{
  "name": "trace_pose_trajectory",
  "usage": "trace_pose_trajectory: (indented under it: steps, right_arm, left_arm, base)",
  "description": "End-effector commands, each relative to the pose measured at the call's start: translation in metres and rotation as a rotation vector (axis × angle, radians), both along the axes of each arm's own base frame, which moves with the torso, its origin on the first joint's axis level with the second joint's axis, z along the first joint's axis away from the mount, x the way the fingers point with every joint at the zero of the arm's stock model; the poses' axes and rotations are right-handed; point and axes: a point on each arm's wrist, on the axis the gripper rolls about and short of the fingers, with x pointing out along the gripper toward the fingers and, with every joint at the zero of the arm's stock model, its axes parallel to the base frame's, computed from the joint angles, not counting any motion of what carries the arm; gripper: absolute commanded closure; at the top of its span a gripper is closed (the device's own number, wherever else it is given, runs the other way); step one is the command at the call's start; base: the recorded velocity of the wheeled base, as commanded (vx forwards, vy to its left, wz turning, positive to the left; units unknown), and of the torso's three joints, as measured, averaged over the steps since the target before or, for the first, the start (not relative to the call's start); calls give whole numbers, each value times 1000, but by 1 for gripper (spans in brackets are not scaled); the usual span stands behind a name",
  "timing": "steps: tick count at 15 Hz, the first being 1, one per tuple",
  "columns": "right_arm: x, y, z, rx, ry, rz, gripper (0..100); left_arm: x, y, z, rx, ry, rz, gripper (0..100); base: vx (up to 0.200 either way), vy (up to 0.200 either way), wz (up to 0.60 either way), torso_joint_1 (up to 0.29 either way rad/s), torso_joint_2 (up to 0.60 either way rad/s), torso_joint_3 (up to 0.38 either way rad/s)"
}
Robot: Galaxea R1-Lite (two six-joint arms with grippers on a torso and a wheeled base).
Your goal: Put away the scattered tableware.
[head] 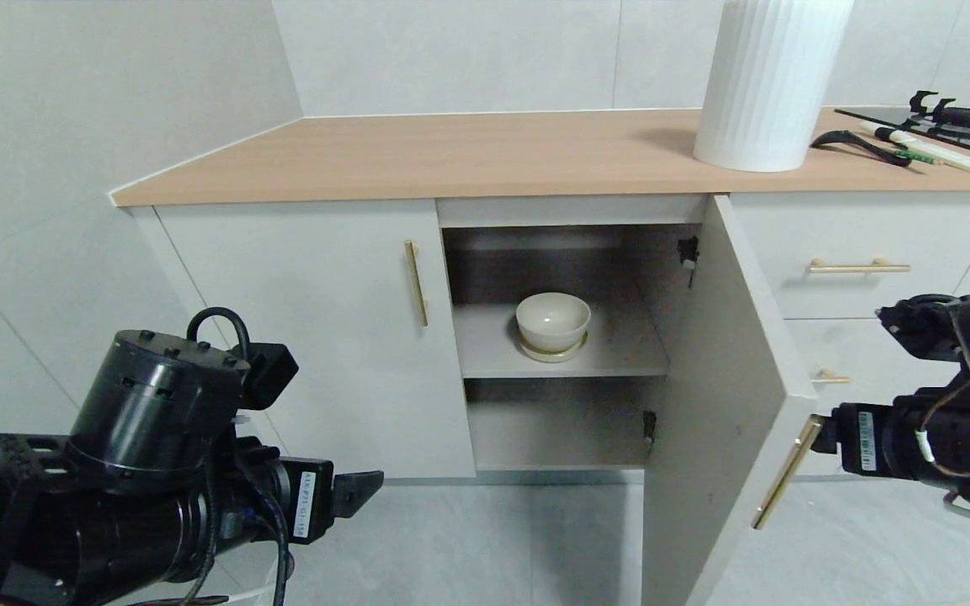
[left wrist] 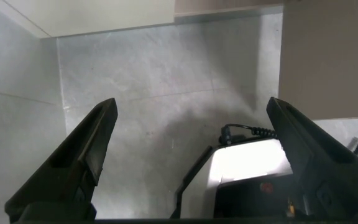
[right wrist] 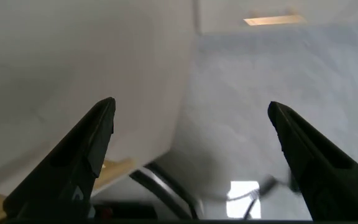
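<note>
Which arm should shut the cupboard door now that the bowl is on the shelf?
Probably the right. The right gripper is open, next to the gold handle of the open door; the left gripper hangs low before the closed door, farther from that handle.

Cabinet shelf [head: 620,347], door open, bearing a small plate [head: 551,350] with a cream bowl [head: 552,318] upright on it; wooden countertop [head: 451,156] above, bearing a white ribbed cylinder [head: 767,84]; beside it a black utensil [head: 860,145] and a white-handled utensil [head: 935,151]; black hob [head: 961,118] at far right.

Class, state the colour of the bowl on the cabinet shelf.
The bowl is cream-white, clearest in the head view.
</note>
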Motion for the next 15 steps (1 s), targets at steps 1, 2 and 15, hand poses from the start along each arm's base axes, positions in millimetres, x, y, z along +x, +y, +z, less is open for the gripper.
trace_pose_trajectory:
  steps: [1,2,15]
  right_arm:
    - [13,21,-14,-1,23,67,0]
    - [17,27,-16,10,9,85,0]
    - [100,96,-83,254,-164,92,0]
  left_arm:
    - [-1,1,2,-2,-7,0,0]
    - [-2,1,3,-4,-12,-2,0]
    - [-5,2,6,8,-27,-30,0]
  base:
    - [0,0,0,0,0,0]
    - [0,0,0,0,0,0]
    - [0,0,0,0,0,0]
